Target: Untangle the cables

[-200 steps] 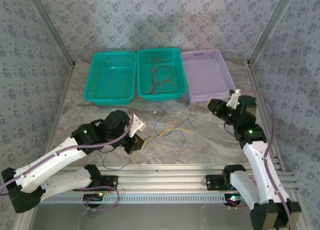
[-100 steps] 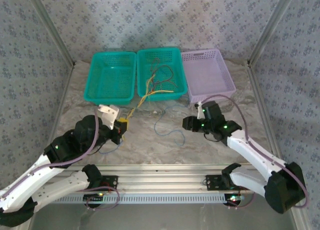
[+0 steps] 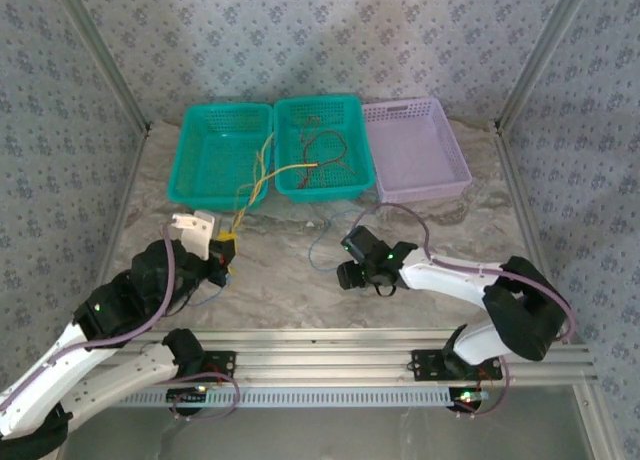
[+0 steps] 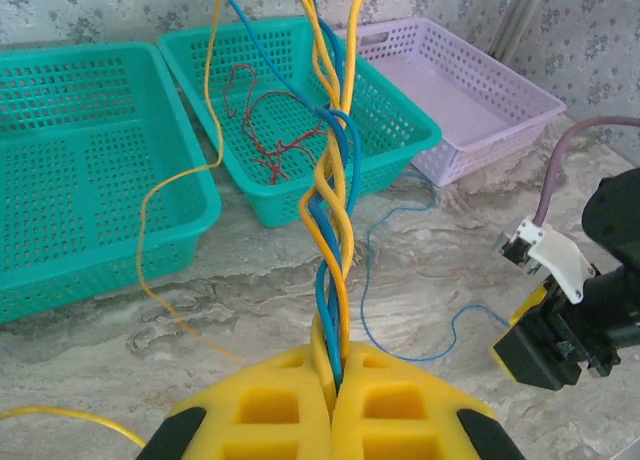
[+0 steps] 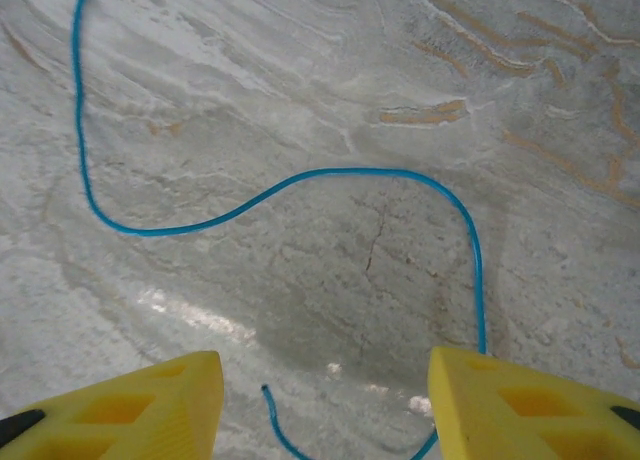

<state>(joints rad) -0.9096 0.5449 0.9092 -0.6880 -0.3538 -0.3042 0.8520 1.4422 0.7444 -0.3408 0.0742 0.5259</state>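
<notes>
My left gripper (image 4: 335, 390) is shut on a twisted bundle of yellow and blue cables (image 4: 333, 230). Seen from above, the left gripper (image 3: 224, 252) sits near the left front of the table, and the yellow strands (image 3: 262, 175) stretch from it up over the teal baskets. A red cable (image 3: 325, 150) lies coiled in the middle teal basket (image 3: 318, 101). My right gripper (image 3: 345, 273) hovers low over the table centre. Its jaws (image 5: 325, 410) stand open, and the loose end of a blue cable (image 5: 300, 180) lies on the marble between the fingers, untouched.
Three baskets line the back: a left teal basket (image 3: 215, 107), the middle teal one, and a lilac basket (image 3: 425, 190) on the right. An aluminium rail (image 3: 330, 345) runs along the near edge. Patterned walls close in the sides and back.
The left gripper has pulled back to the left with the bundle, drawing the yellow strands over the baskets. The right arm has swung down to the table centre and its jaws have opened.
</notes>
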